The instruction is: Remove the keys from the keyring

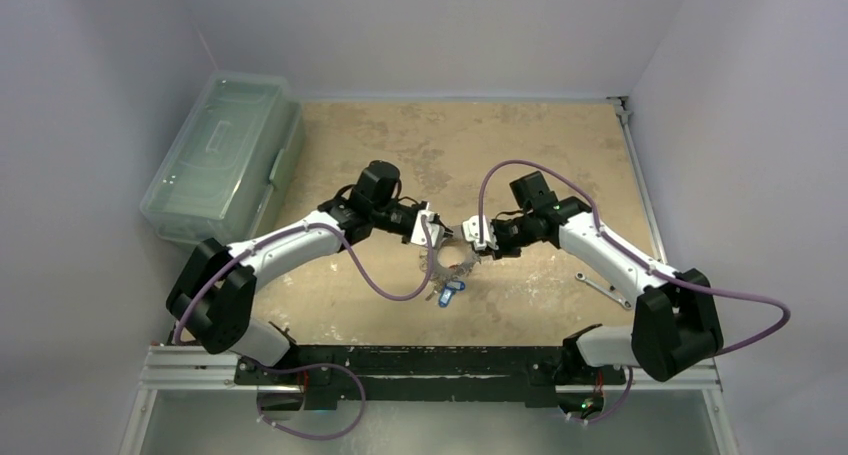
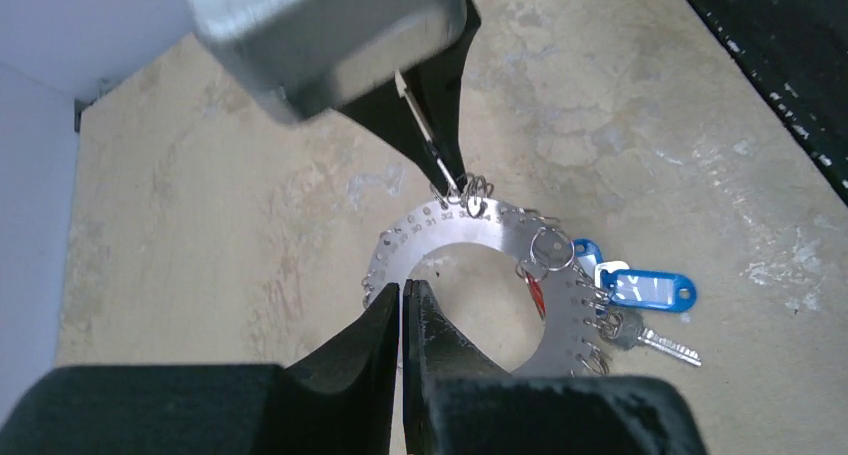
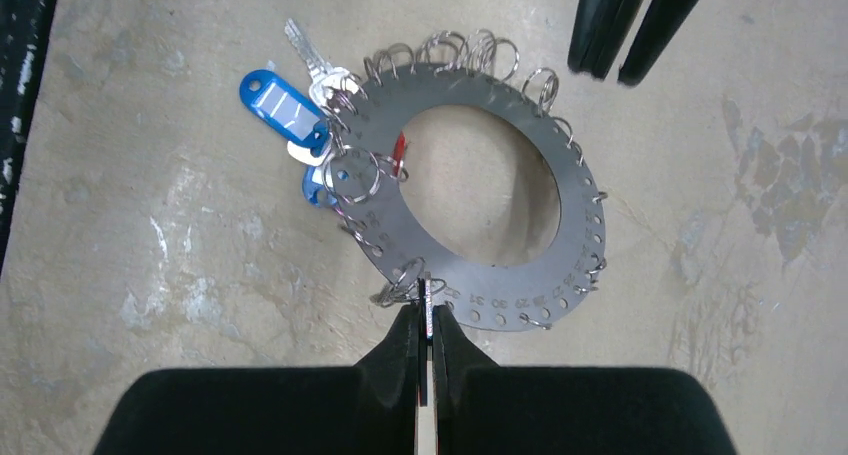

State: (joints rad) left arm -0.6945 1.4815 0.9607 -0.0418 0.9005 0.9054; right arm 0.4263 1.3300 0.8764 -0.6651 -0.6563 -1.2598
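Facing claws: both meet near the keyring (image 1: 455, 258), centre of the top view, over the counter (image 1: 540, 155).
Left claw (image 2: 405, 293): pressed together, tips just clear of the keyring's rim; whether it pinches anything cannot be told.
Right claw (image 3: 428, 310): pressed together, tips touching the opposite rim among small wire loops.
Keys (image 2: 655, 341): clustered with a blue tag (image 2: 650, 288) at the keyring's right edge in the left wrist view.

Soft, even overhead light casts faint shadows on the bench (image 1: 520, 155). The keyring (image 2: 470, 237) glares in the left wrist view, where the right end effector (image 2: 452, 180) has a blurred body.
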